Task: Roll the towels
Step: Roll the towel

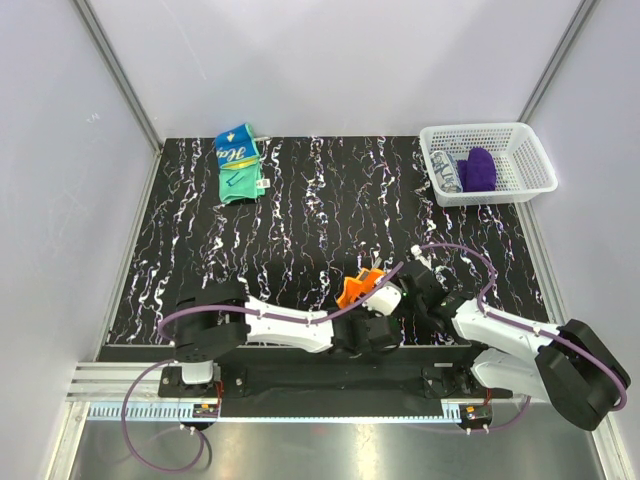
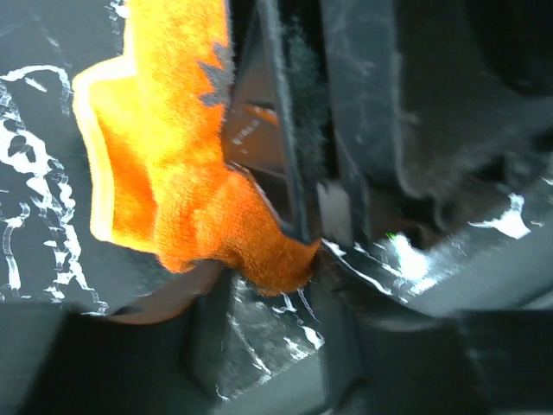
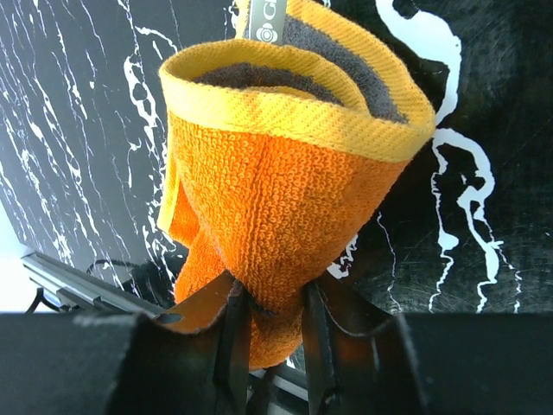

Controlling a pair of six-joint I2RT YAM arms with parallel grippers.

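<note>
- Right gripper, closest to the lens, is clenched on the bunched lower end of the orange towel, near the front edge of the black marbled table.
- Its grey tag shows a white "C"; the rest is cut off.
- Left gripper crowds the same terry cloth, and blur hides how its jaws stand.
- Teal towel, its white print unreadable, lies far left.
- White lattice basket holding a purple cloth stands far right.
</note>
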